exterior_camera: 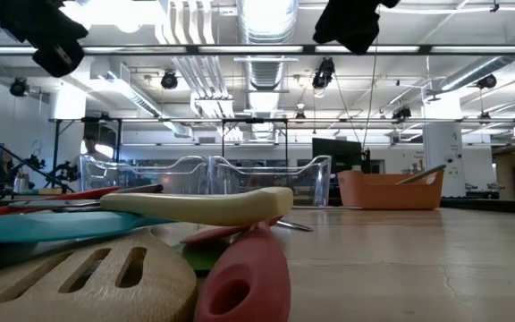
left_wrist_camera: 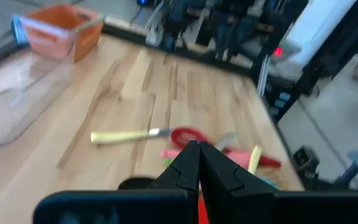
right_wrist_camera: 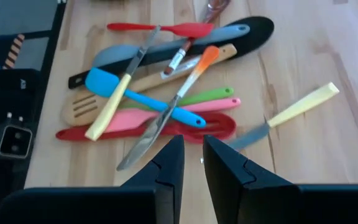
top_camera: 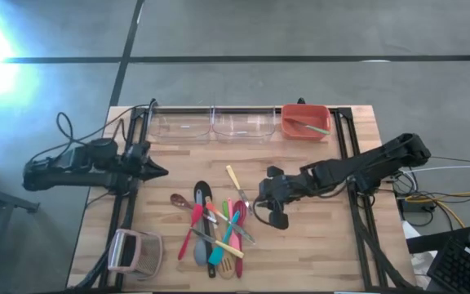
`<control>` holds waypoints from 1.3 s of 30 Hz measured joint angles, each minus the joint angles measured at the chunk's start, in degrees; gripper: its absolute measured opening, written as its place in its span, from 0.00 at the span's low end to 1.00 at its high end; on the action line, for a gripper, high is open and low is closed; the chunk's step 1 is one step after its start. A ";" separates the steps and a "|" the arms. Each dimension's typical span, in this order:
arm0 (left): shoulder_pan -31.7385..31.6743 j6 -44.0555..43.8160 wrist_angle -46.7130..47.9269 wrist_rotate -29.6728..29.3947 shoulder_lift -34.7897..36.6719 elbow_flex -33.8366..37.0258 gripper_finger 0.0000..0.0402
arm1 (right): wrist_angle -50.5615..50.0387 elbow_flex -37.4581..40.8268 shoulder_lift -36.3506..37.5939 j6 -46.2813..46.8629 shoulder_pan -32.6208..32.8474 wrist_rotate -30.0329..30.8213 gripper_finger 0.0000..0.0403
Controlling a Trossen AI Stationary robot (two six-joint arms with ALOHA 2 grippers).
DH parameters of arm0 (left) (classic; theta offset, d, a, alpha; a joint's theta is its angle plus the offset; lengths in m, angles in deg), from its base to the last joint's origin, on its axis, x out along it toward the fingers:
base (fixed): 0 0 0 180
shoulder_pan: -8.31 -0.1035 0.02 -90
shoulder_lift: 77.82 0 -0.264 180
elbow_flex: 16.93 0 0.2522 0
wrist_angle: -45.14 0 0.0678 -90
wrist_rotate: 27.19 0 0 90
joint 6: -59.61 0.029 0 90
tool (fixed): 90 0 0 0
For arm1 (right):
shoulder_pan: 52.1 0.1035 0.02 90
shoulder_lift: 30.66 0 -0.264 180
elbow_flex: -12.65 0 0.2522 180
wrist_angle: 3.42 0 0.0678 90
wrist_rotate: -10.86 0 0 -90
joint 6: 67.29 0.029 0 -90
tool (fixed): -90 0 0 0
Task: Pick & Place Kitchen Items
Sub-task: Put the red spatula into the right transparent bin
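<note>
The kitchen items [top_camera: 213,231] lie in a crossed heap on the table [top_camera: 317,253], toward six o'clock in the high view. One yellow-handled knife [top_camera: 235,180] sits apart at the heap's one o'clock.

The right end effector [top_camera: 261,204] hovers just beside the heap at its three o'clock. Its wrist view shows what the overhead cannot: the fingers [right_wrist_camera: 166,163] stand a narrow gap apart with nothing between them, over a red spoon [right_wrist_camera: 148,129], a blue spatula [right_wrist_camera: 143,99], a slotted wooden turner [right_wrist_camera: 86,107] and a long black utensil [right_wrist_camera: 173,48].

The left end effector [top_camera: 161,171] is moving at nine o'clock, pinched closed and empty; its wrist view shows the tips [left_wrist_camera: 197,163] meeting.

Three bins line the twelve o'clock edge: two clear bins [top_camera: 212,124] and an orange bin [top_camera: 305,121], which the low view shows holding a utensil leaning out. A pinkish-white handled object [top_camera: 134,250] rests at seven o'clock.
</note>
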 joint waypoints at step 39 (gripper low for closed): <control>14.34 -42.28 10.35 -3.12 -28.75 -9.88 0.35 | -1.29 1.14 -0.63 -0.44 -0.02 0.00 0.13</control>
